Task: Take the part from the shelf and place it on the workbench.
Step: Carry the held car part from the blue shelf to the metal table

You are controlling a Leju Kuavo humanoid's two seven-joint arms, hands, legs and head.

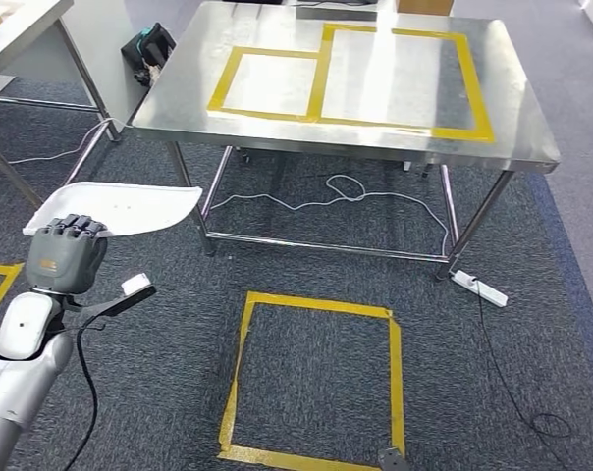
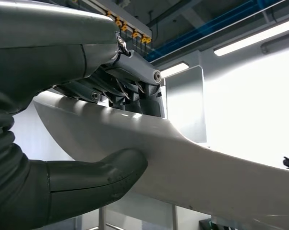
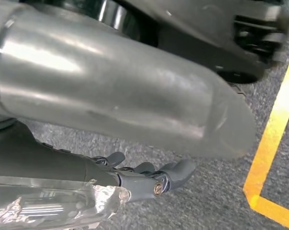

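One hand, your left hand (image 1: 65, 257), is clamping the white part (image 1: 123, 207) with fingers (image 2: 136, 72) above and thumb below, carrying it flat toward the workbench (image 1: 352, 147) beyond those fingertips, while your right hand (image 3: 150, 179) is hanging loosely curled, holding nothing.

Left hand (image 1: 65, 257) raised, fingers (image 1: 73, 228) clamped; right hand (image 3: 150, 179) hangs.

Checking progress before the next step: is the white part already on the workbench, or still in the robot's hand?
Still in hand. The left hand grips the white part above the carpet, short of the workbench.
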